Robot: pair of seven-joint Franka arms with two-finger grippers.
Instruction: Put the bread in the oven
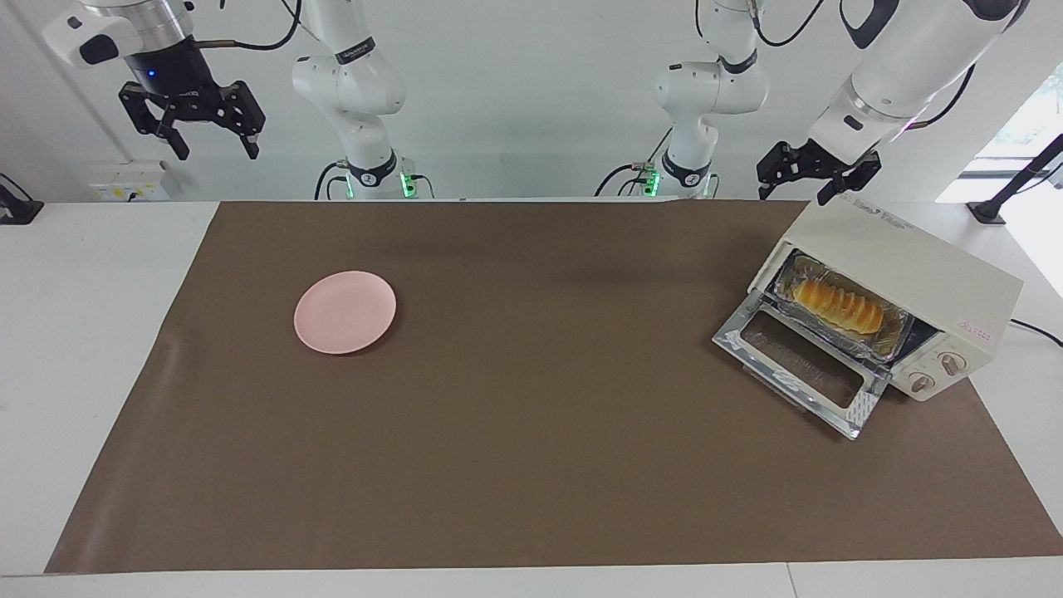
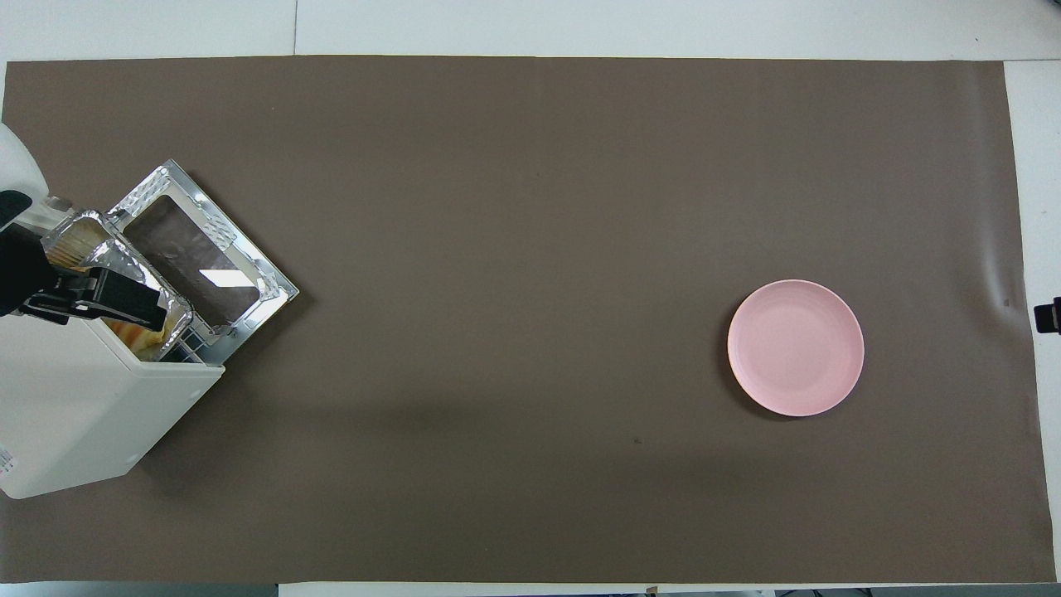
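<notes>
The bread (image 1: 837, 305) lies in a crinkled foil tray (image 1: 880, 332) on the rack inside the cream oven (image 1: 909, 262). The oven stands at the left arm's end of the table, and its glass door (image 1: 801, 370) hangs open and down. My left gripper (image 1: 795, 193) is open and empty, up in the air over the oven's top edge. In the overhead view it (image 2: 87, 294) covers most of the bread (image 2: 142, 334) in the oven (image 2: 83, 406). My right gripper (image 1: 216, 152) is open and empty, and waits high over the right arm's end of the table.
A round pink plate (image 1: 345, 311) lies bare on the brown mat (image 1: 531, 465) toward the right arm's end, and shows in the overhead view (image 2: 796, 347) too. The oven's cable runs off past the mat's edge.
</notes>
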